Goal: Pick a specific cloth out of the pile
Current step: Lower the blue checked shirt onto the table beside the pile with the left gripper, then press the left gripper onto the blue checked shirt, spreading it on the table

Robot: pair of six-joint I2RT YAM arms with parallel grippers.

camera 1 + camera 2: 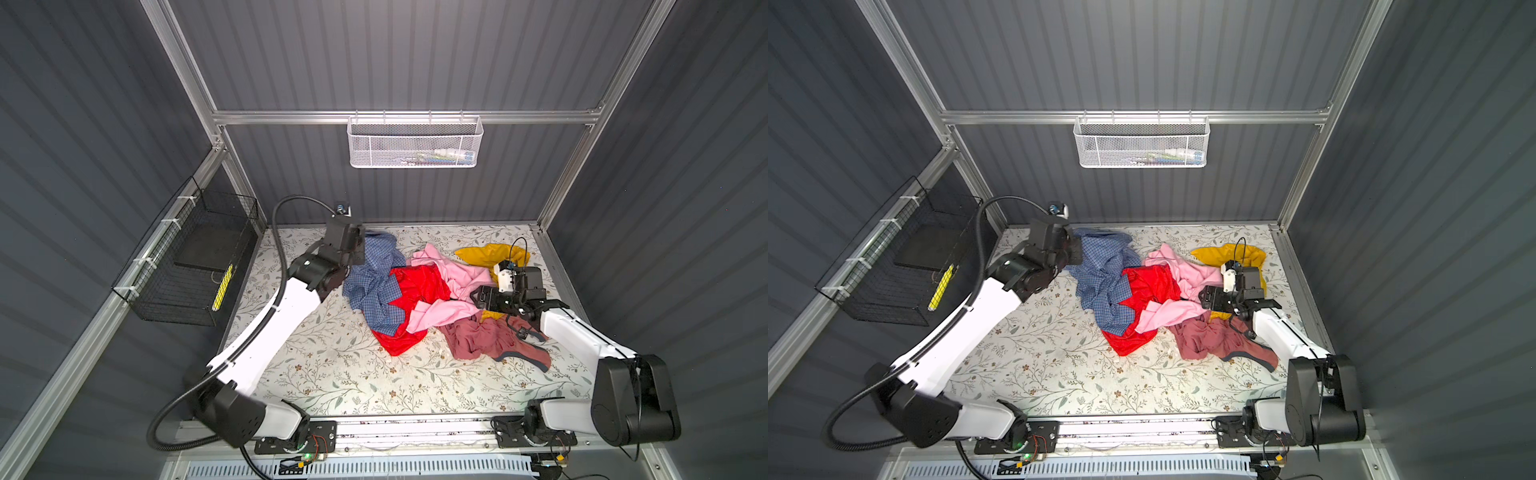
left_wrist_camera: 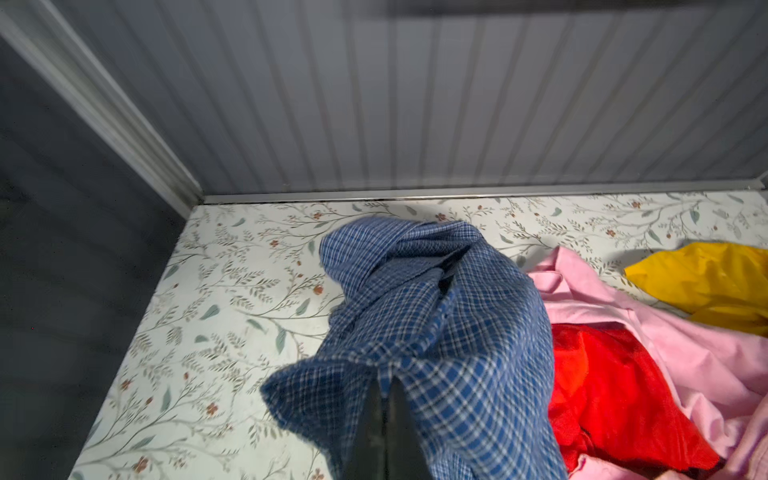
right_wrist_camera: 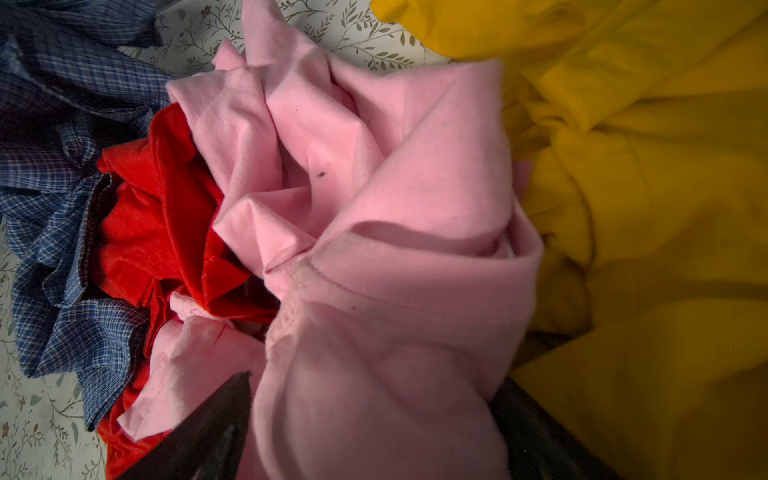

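Fingers (image 2: 402, 436) of the left gripper (image 2: 385, 390) pinch the blue shirt (image 2: 449, 316), which lies at the left of the pile (image 1: 432, 299). The right gripper (image 3: 374, 378) sits wide apart around the pink top (image 3: 353, 166). Pull the shirt up slowly, away from the red cloth (image 1: 419, 282).

legible text: none | labels: none | brands, numbers: none

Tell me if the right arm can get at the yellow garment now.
Probably yes: the yellow garment lies uncovered beside the right claw, but a fold of the pink garment sits between its jaws and would need clearing first.
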